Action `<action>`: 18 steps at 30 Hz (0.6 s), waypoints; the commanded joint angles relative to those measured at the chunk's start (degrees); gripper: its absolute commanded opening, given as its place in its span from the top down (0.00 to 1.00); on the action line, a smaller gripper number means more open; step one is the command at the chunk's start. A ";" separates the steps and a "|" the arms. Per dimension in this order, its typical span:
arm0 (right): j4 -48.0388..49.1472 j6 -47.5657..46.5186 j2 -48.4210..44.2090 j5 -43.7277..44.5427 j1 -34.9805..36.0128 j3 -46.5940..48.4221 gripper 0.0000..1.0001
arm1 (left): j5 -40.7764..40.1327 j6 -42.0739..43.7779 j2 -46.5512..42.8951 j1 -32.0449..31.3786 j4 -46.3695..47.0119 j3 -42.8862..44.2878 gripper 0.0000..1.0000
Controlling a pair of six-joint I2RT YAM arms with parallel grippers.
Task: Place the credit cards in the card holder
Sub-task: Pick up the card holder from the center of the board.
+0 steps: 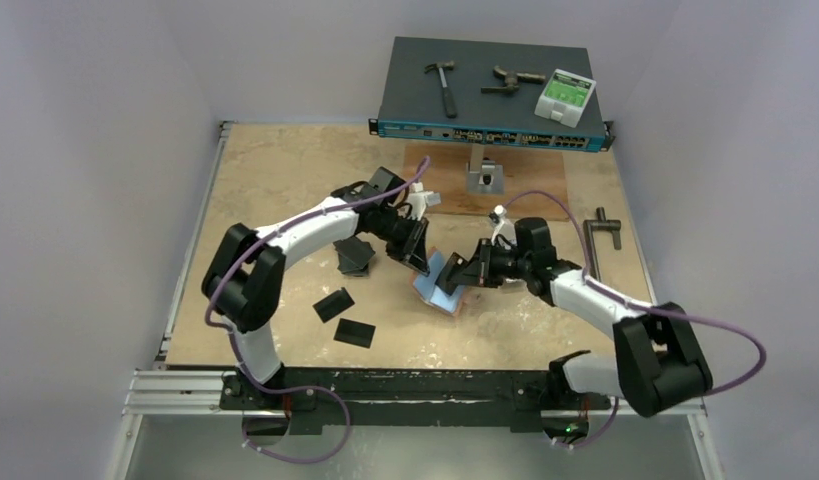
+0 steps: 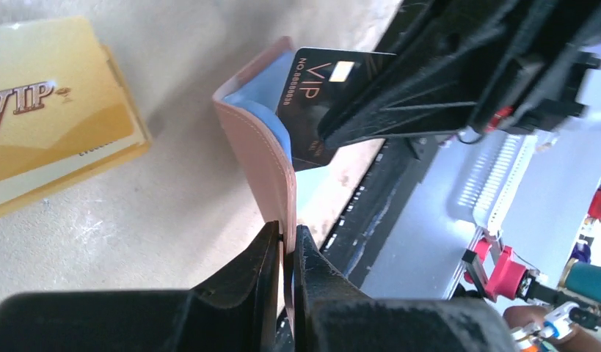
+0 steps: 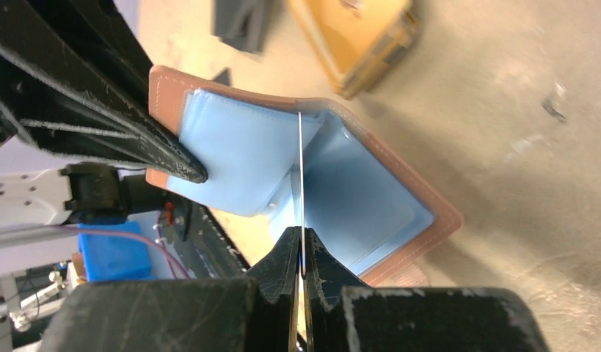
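Observation:
The salmon-pink card holder [image 1: 432,290] stands open at the table's middle, its blue lining [image 3: 356,183] showing. My left gripper [image 2: 285,238] is shut on one flap of the holder [image 2: 264,154] and holds it up; its finger [image 3: 99,95] shows on that flap in the right wrist view. My right gripper [image 3: 300,253] is shut on a black VIP credit card [image 2: 315,103], seen edge-on [image 3: 300,169], with its far edge inside the open holder near the fold. A gold card stack [image 2: 55,125] lies beside it. Black cards [image 1: 333,304] [image 1: 355,332] and a black stack [image 1: 355,256] lie to the left.
A blue network switch [image 1: 490,95] stands at the back with a hammer [image 1: 443,85], another tool and a white-green device [image 1: 565,95] on top. A wooden board [image 1: 525,180] with a metal block lies before it. An L-shaped metal tool [image 1: 600,235] lies at the right.

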 commanded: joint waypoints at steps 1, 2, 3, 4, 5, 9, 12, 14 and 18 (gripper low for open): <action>7.89 2.01 -9.53 -2.91 -0.10 -1.74 1.00 | 11.36 1.30 -10.51 1.98 6.36 -1.58 1.00; 8.72 2.26 -12.25 -2.64 -0.06 -2.27 1.00 | 11.64 0.74 -12.16 2.36 7.29 -2.51 1.00; 9.68 2.43 -14.89 -2.17 -0.10 -2.69 1.00 | 12.24 0.12 -13.85 2.80 8.64 -3.51 1.00; 10.69 2.73 -17.91 -1.68 -0.11 -3.16 1.00 | 12.98 -0.37 -15.56 3.15 10.18 -4.41 1.00; 11.55 3.15 -21.65 -0.92 -0.05 -3.63 1.00 | 13.17 -0.72 -17.67 3.37 11.36 -5.30 1.00; 15.87 5.06 -30.80 1.07 -0.09 -5.19 1.00 | 13.61 -1.29 -21.99 3.96 12.98 -6.42 1.00; 18.59 6.80 -33.95 1.31 -0.06 -5.62 1.00 | 13.03 -0.15 -24.50 4.16 13.13 -5.17 1.00; 21.34 8.38 -34.46 0.16 -0.05 -5.90 1.00 | 12.99 0.26 -25.97 4.38 14.33 -3.80 1.00; 23.59 9.09 -35.11 -0.90 -0.03 -5.29 1.00 | 14.11 2.48 -27.72 4.61 13.19 0.83 1.00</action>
